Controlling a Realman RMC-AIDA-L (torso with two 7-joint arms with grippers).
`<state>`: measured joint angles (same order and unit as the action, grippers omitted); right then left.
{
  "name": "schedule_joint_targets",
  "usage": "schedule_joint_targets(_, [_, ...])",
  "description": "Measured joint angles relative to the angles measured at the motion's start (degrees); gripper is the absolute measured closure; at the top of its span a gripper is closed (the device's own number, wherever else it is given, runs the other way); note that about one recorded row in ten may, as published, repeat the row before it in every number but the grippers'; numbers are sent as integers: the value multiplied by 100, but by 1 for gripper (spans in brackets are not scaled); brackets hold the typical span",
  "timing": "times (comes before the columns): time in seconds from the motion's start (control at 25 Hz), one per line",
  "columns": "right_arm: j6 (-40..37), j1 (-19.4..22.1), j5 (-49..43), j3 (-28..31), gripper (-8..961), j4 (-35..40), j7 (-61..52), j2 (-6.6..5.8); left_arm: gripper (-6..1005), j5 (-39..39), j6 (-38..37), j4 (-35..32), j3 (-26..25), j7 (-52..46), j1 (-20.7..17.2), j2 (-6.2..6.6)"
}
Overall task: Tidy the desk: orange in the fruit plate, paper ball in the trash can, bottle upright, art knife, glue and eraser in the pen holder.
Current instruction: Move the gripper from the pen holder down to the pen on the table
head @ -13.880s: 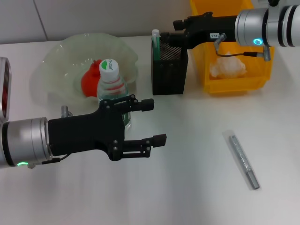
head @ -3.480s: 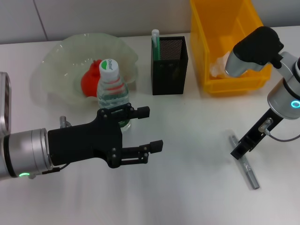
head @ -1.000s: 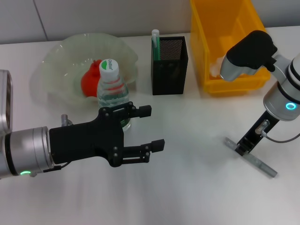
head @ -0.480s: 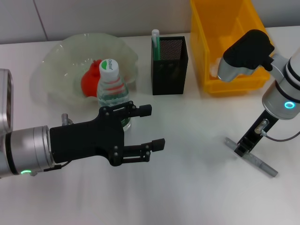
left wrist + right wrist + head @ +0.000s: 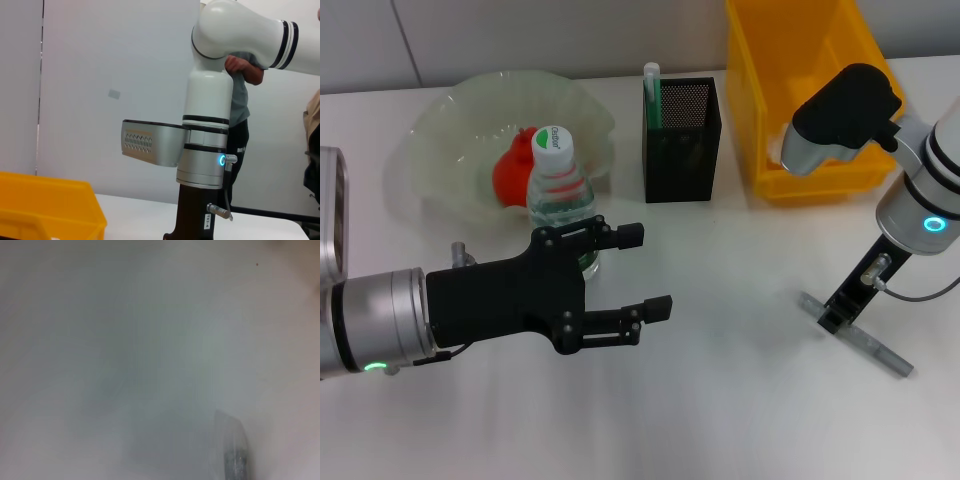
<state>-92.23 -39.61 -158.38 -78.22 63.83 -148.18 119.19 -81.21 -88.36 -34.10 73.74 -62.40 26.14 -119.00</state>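
Pivoting under the right gripper [image 5: 836, 318], the slim grey metal art knife [image 5: 868, 347] now lies angled differently than seconds ago, well nearer than the black mesh pen holder [image 5: 682, 152]. Whether the jaws have closed on it I cannot tell, so pickup looks unfinished. Left of the knife, the left gripper [image 5: 638, 272] hangs wide open beside the upright clear plastic bottle [image 5: 558, 195].

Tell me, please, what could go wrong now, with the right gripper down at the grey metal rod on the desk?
1. The right gripper meets the grey metal rod near one end, so the rod could pivot or slip when lifted.
2. The pen holder already holds the glue; the rod may knock against it going in.
3. The left gripper hovers near the upright bottle and could tip it.
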Motion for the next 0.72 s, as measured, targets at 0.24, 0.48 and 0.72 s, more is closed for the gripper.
schedule_joint_targets(0.24, [54, -30, 0, -28, 730, -97, 0, 8, 187, 0, 3, 0, 0, 3, 5, 0])
schedule_joint_targets(0.48, [84, -30, -15, -229, 732, -119, -72, 8, 187, 0, 1, 0, 0, 6, 5, 0])
schedule_joint_targets(0.72, [164, 1, -122, -359, 761, -67, -141, 10, 186, 0, 5, 0, 0, 9, 5, 0])
